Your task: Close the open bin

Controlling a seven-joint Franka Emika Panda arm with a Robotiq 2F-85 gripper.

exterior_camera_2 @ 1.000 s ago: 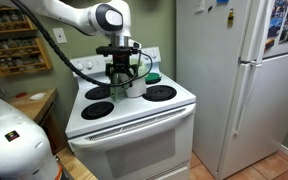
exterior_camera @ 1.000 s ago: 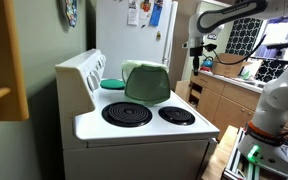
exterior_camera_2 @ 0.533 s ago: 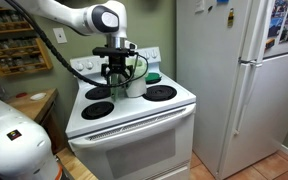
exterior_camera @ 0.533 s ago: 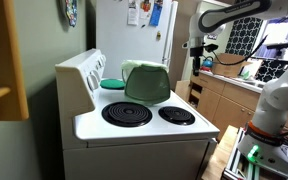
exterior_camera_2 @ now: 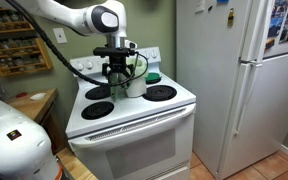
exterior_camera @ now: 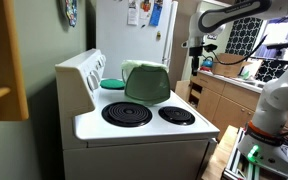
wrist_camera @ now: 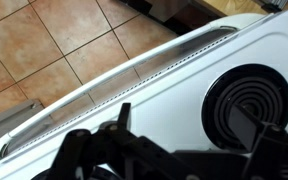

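Whitish tapered plastic bin (exterior_camera: pixel 147 83) on white stove top (exterior_camera: pixel 92 126), sage rounded-square lid raised in an exterior view, dark claw (exterior_camera_2: pixel 118 76) before it, open and empty, wrist view alone shows black coil burner (wrist_camera: pixel 250 104), terracotta floor tiles (wrist_camera: pixel 44 40)

Bin (exterior_camera: pixel 147 82) on stove top (exterior_camera: pixel 89 126); dish (exterior_camera: pixel 112 84) seemingly beside it, rearward.

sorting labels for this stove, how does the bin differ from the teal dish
The bin stands tall with its lid raised; the teal dish lies flat and low. The bin's lid is pale sage-green and rounded-square; the dish is deeper teal and round. Both sit on the stove top toward the back.
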